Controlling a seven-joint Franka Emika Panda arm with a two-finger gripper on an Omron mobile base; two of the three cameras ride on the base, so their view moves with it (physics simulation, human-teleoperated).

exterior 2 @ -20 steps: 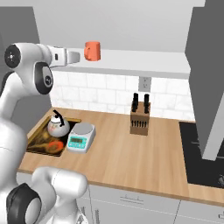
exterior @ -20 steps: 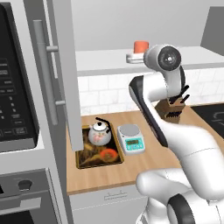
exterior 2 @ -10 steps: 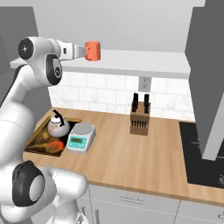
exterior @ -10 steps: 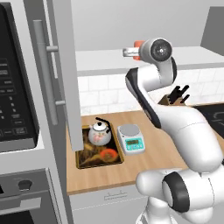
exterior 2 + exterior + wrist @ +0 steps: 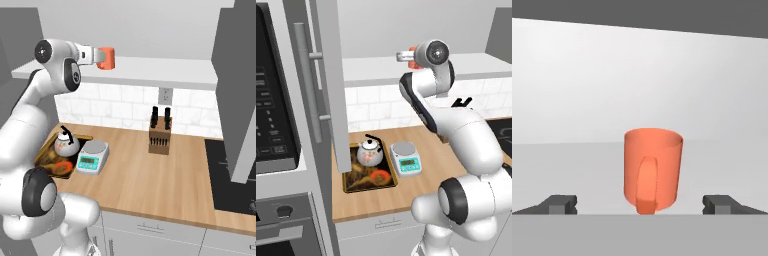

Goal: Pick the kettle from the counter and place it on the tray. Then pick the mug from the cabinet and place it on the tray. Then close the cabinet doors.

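Note:
The orange-red mug (image 5: 653, 170) stands upright on the white shelf of the cabinet (image 5: 150, 70), its handle turned toward the hand. My gripper (image 5: 641, 205) is open, with one fingertip (image 5: 559, 204) on each side and the mug just ahead of them, untouched. From the right, the gripper (image 5: 96, 54) reaches level to the mug (image 5: 105, 58). The white kettle (image 5: 370, 150) with its black handle sits on the dark tray (image 5: 356, 184) on the wooden counter (image 5: 145, 175). The kettle (image 5: 66, 142) and tray (image 5: 46, 152) lie below the arm.
An open grey cabinet door (image 5: 326, 75) with a silver bar handle hangs left of the tray; another door (image 5: 240, 90) stands open at the right. A white scale (image 5: 92, 155), a knife block (image 5: 160, 135) and a black cooktop (image 5: 230, 175) share the counter. A microwave (image 5: 271, 95) is at far left.
The arm has swung up and round toward the cabinet shelf, bringing the open gripper level with the mug. The mug, kettle and tray have not moved.

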